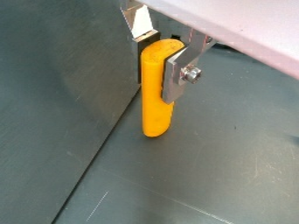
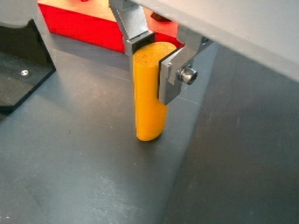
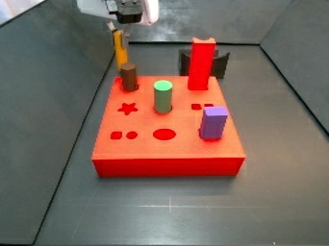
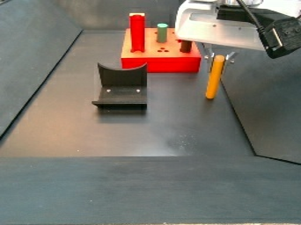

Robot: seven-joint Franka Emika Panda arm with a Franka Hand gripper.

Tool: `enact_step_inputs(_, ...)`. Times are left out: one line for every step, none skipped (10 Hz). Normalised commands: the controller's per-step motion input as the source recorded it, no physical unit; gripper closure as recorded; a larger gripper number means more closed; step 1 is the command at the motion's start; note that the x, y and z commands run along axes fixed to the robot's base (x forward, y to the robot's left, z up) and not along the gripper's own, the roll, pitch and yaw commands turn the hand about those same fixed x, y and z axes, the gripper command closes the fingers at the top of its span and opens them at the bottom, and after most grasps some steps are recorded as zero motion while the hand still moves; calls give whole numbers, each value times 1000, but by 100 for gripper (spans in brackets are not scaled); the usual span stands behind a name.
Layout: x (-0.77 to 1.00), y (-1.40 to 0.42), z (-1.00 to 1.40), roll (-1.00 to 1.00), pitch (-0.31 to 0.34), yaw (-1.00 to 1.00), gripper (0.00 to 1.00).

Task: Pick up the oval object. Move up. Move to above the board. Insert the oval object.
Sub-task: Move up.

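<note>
Yellow-orange oval object [image 2: 146, 96], red board [image 3: 168, 144]

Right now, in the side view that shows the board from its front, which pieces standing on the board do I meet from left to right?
On the board: brown cylinder → green cylinder → tall red block → purple block. The hand holds the oval object off the left.

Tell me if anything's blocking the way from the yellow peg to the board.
Nothing visible blocks it. The hand holds the peg upright beside the board, off its edge. On the board, the brown cylinder stands nearest the peg, with the green cylinder and red block farther in; a path above them looks clear.
</note>
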Motion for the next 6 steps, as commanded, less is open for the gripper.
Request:
enact_step_inputs(-21,-1,813,-1,14,15,100)
enact_step_inputs(-51,6,720,8,35,14,100)
enact_step_inputs(-48,11,611,25,35,8,100)
enact_step_inputs(-43,15,528,38,36,3,100)
enact_step_inputs(-34,15,296,68,42,-3,100)
enact_step_inputs(-29,14,201,78,44,-2,100)
